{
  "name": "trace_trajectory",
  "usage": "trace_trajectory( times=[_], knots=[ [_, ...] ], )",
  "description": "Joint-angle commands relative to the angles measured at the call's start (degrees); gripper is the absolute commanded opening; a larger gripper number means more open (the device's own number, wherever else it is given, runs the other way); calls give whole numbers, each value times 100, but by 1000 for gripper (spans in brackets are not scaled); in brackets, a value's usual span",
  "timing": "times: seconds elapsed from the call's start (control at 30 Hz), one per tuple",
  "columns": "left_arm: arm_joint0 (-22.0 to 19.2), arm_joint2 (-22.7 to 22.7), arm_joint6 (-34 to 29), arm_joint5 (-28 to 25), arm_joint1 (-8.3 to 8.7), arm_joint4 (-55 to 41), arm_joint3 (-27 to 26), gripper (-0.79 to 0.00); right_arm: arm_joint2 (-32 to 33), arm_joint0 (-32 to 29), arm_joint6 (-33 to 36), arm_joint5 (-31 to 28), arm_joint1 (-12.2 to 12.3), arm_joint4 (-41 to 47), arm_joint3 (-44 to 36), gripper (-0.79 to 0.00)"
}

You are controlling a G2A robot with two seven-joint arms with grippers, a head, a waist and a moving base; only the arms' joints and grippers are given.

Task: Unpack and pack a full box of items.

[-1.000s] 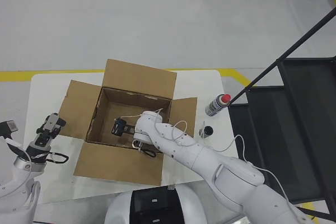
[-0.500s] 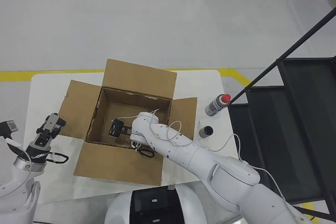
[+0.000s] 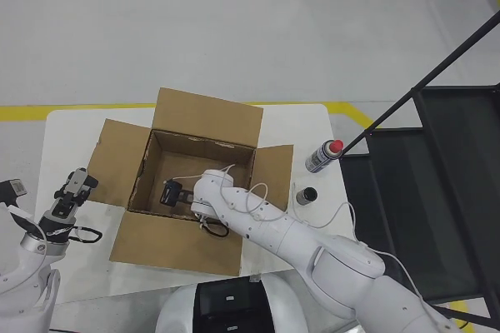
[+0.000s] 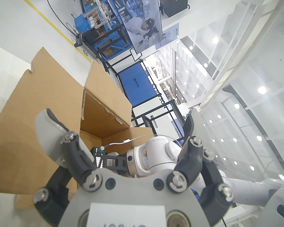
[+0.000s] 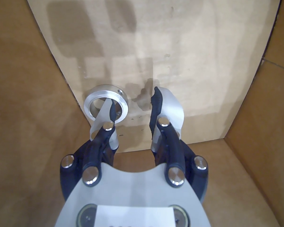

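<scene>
**Right arm pushes further left inside the box**

The left gripper (image 3: pixel 73 187) hovers over the table (image 3: pixel 75 133) at its left edge, just left of the box (image 3: pixel 207 116). Its fingers are spread wide with nothing between them. It has not moved over the last second.

The box stands open in the middle of the table with its flaps folded out. The right arm reaches down into it from the near right. Since a second ago this arm has slid left and slightly nearer, bringing the right gripper (image 5: pixel 133 95) closer to the box's left wall.

The right gripper's fingers are parted and grasp nothing. A metal ring (image 5: pixel 124 106) lies flat on the box floor beside a wall. One fingertip sits over the ring's hole, the other just beside the ring.

Right of the box, a red-capped can (image 3: pixel 323 155) stands near the table's right edge. A small dark-topped bottle (image 3: pixel 307 196) stands nearer. The arm's shift has left the bottle more exposed than before
</scene>
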Motion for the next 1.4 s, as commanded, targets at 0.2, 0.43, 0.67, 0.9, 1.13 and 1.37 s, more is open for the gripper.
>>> trace_trajectory(
  times=[0.2,0.43,0.67,0.9,1.13,1.37],
  knots=[
    [0,0,0,0,0,0,0,0,62,-62,42,27,-13,-70,-60,-600],
    [0,0,0,0,0,0,0,0,141,-100,-13,-8,5,-184,0,-582],
    [0,0,0,0,0,0,0,0,213,-91,-77,-42,0,-257,129,-659],
    [0,0,0,0,0,0,0,0,247,-90,-149,-75,-22,-326,206,-785],
    [0,0,0,0,0,0,0,0,391,-111,-233,145,19,-509,-44,-785],
    [0,0,0,0,0,0,0,0,837,-356,-270,195,258,-745,-738,-785]
  ],
)
